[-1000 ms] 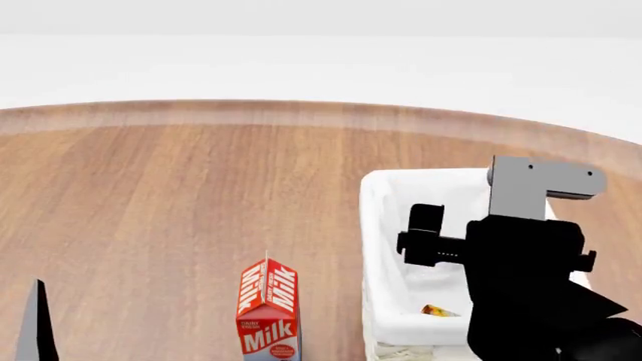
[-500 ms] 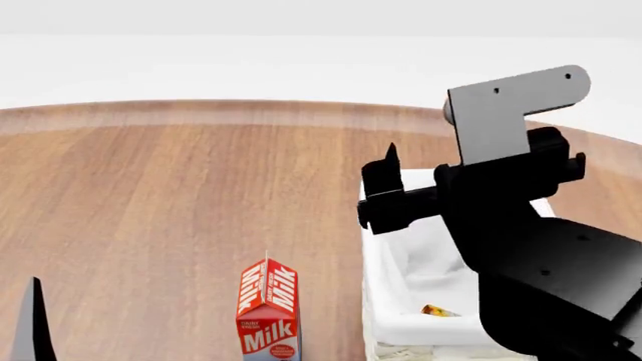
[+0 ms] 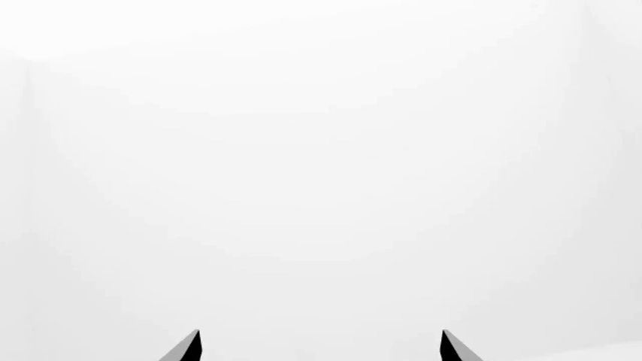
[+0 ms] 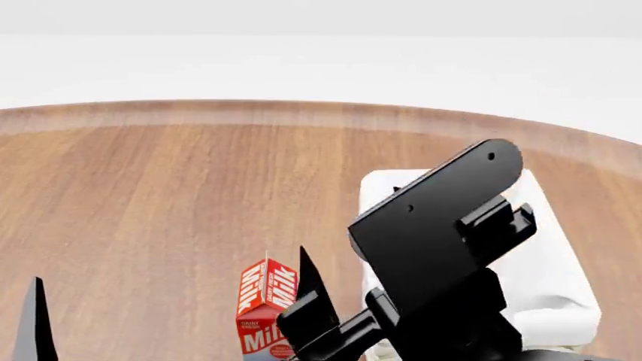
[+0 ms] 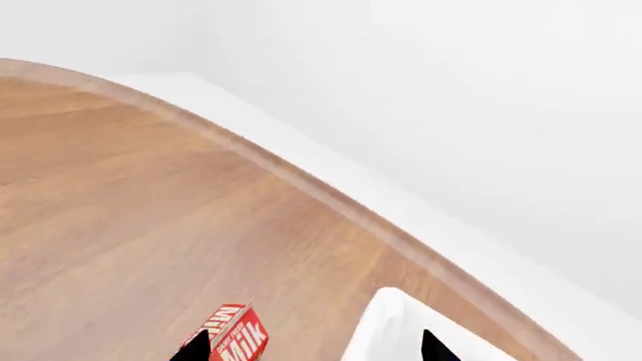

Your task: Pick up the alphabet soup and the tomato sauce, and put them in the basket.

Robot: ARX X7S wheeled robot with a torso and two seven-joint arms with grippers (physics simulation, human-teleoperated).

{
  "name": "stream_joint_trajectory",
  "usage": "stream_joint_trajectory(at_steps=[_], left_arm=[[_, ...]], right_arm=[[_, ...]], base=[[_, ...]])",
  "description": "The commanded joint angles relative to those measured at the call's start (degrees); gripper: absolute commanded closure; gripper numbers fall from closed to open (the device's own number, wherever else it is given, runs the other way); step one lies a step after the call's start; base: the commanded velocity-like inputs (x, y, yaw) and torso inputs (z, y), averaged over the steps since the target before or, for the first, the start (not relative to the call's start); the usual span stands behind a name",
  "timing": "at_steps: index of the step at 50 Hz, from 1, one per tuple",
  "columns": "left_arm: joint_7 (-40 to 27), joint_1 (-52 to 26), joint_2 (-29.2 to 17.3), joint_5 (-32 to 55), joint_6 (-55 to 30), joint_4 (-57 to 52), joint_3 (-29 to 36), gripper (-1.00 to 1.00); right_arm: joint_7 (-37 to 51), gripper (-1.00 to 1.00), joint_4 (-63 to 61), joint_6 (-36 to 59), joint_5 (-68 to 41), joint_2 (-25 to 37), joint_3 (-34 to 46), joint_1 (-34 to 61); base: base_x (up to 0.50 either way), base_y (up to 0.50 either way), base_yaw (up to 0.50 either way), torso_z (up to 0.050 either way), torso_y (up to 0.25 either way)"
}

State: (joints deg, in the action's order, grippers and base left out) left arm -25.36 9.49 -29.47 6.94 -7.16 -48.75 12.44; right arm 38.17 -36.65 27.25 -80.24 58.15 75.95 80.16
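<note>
Neither the alphabet soup nor the tomato sauce can be seen in any view, so their whereabouts cannot be told; any contents of the basket (image 4: 546, 278) are hidden behind the right arm. The basket is set on the right of the wooden worktop (image 4: 171, 195), its white liner folded over the rim, and only its far end and right side are left visible. The right end effector (image 5: 313, 347) is held with its two tips apart and nothing between them, raised near the basket's left edge, which suggests an empty one. A milk carton (image 4: 267, 304) stands just left of the basket. The left end effector (image 3: 319, 347) is likewise spread and empty, pointed at blank white.
</note>
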Motion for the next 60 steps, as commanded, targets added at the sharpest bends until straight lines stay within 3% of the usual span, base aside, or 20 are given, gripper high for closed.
stream_joint_trajectory(at_steps=[1,8,9,13,18,19,20,23,26,29,33,37,38,60], left_arm=[[-0.1,-0.4,-0.1,0.0,-0.7,-0.4,0.3,-1.0],[-0.2,-0.6,-0.2,-0.1,-1.3,-0.7,0.5,-1.0],[-0.2,-0.6,-0.3,0.0,-1.5,-1.0,0.4,-1.0],[-0.3,-1.1,-0.3,-0.1,-2.6,-1.6,0.7,-1.0],[-0.4,-1.0,-0.6,0.1,-3.3,-2.4,0.5,-1.0],[-0.4,-1.0,-0.6,0.2,-3.3,-2.5,0.3,-1.0],[-0.4,-0.9,-0.7,0.5,-3.0,-2.3,0.0,-1.0],[-0.5,-0.9,-0.7,0.7,-3.0,-2.2,-0.2,-1.0],[-0.6,-1.0,-0.8,0.6,-3.2,-2.4,-0.1,-1.0],[-0.7,-0.9,-0.8,0.5,-3.1,-2.5,-0.1,-1.0],[-0.7,-0.7,-0.9,0.7,-2.8,-2.5,-0.3,-1.0],[-0.7,-0.6,-1.0,1.0,-2.7,-2.6,-0.5,-1.0],[-0.8,-0.6,-1.0,0.8,-2.7,-2.6,-0.4,-1.0],[-1.1,0.1,-1.2,0.6,-0.7,-1.4,-0.7,-1.0]], right_arm=[[4.9,-1.0,-12.9,0.6,-2.7,3.6,1.9,-2.5],[7.6,-1.0,-18.5,-2.4,2.3,4.9,4.6,-9.5],[8.8,-1.0,-21.0,-1.4,-1.9,5.1,4.1,-7.1],[9.6,-1.0,-23.2,-2.8,-2.5,5.2,4.7,-7.9],[9.7,-1.0,-23.3,-7.5,3.3,5.2,14.0,-8.3],[9.1,-1.0,-23.3,-8.9,0.2,5.7,15.0,-5.5],[9.5,-1.0,-23.3,-10.1,4.5,5.9,17.7,-8.8],[9.8,-1.0,-23.3,-12.7,0.3,5.9,21.7,-4.7],[12.6,-1.0,-23.3,-17.3,1.8,4.6,32.0,-0.7],[16.3,-1.0,-23.3,-25.1,6.3,1.3,50.3,8.3],[23.6,-1.0,-23.3,-39.2,14.5,-6.8,75.1,17.6],[31.6,-1.0,-23.3,-52.8,21.5,-17.3,92.7,23.0],[33.5,-1.0,-22.4,-52.6,23.7,-17.8,92.3,19.4],[45.1,-1.0,-22.6,-50.5,29.2,-19.3,96.6,7.0]], base=[[0.0,0.0,0.0,0.0,0.0],[0.0,0.0,0.0,0.0,0.0],[0.0,0.0,0.0,0.0,0.0],[0.0,0.0,0.0,0.0,0.0],[0.0,0.0,0.0,0.0,0.0],[0.0,0.0,0.0,0.0,0.0],[0.0,0.0,0.0,0.0,0.0],[0.0,0.0,0.0,0.0,0.0],[0.0,0.0,0.0,0.0,0.0],[0.0,0.0,0.0,0.0,0.0],[0.0,0.0,0.0,0.0,0.0],[0.0,0.0,0.0,0.0,0.0],[0.0,0.0,0.0,0.0,0.0],[0.0,0.0,0.0,0.0,0.0]])
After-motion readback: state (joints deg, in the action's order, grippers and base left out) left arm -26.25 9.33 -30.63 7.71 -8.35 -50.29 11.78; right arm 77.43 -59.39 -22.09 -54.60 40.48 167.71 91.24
